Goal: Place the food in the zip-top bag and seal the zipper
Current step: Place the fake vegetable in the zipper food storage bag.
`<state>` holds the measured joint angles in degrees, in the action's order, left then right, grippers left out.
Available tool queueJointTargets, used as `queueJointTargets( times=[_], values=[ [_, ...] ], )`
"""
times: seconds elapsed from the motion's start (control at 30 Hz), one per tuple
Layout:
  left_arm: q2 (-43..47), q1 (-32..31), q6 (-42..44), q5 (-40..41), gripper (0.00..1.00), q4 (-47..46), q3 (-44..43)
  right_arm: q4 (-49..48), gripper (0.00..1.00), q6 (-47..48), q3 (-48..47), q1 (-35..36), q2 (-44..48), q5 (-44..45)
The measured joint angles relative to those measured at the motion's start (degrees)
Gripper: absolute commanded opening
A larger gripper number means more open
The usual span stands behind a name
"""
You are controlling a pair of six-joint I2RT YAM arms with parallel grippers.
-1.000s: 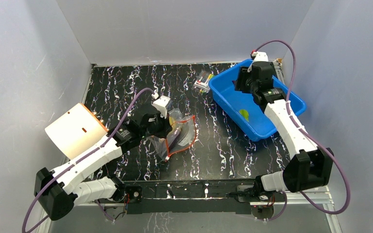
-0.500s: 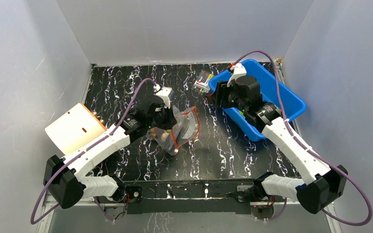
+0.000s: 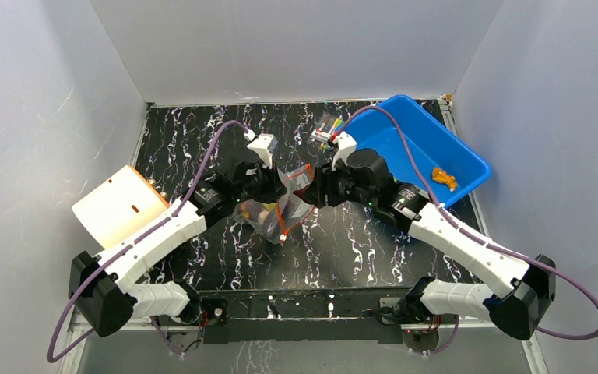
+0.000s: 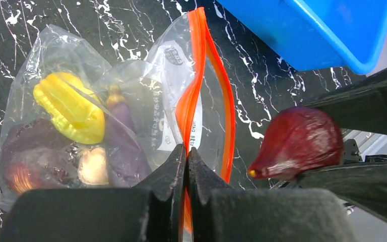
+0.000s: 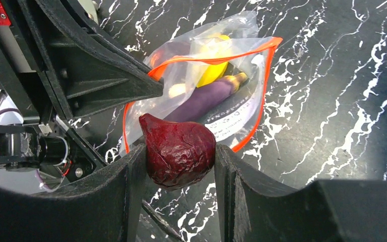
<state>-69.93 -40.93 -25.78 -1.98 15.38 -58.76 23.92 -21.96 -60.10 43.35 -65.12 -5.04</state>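
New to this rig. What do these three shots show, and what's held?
Two robot arms bolted to a table's near edge. One shot is from overhead; the other two come from a camera on each wrist. On the black table are a clear bag, a blue bin and a packet. The left gripper is shut on the bag's orange zipper, holding the mouth open. The right gripper holds a dark red toy food near the mouth. A yellow piece and an eggplant are already inside.
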Motion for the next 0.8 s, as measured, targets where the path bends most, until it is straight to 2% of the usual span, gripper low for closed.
queueJointTargets(
  times=[0.37, 0.57, 0.67, 0.8],
  values=[
    [3.8, 0.0, -1.2, -2.2, 0.00, -0.5, 0.3, -2.4, 0.39, -0.9, 0.0, 3.1, -8.9, 2.8],
    [5.7, 0.0, -1.4, -2.4, 0.00, -0.4, 0.7, -5.3, 0.41, -1.1, 1.1, 3.7, -9.9, 4.3],
    [6.4, 0.0, -1.6, -2.6, 0.00, -0.4, 0.7, -6.8, 0.46, -1.2, 1.4, 3.8, -10.6, 4.5],
    [7.4, 0.0, -1.9, -2.7, 0.00, -0.8, 1.7, -7.8, 0.58, -1.6, 1.4, 3.9, -12.0, 4.5]
  ],
)
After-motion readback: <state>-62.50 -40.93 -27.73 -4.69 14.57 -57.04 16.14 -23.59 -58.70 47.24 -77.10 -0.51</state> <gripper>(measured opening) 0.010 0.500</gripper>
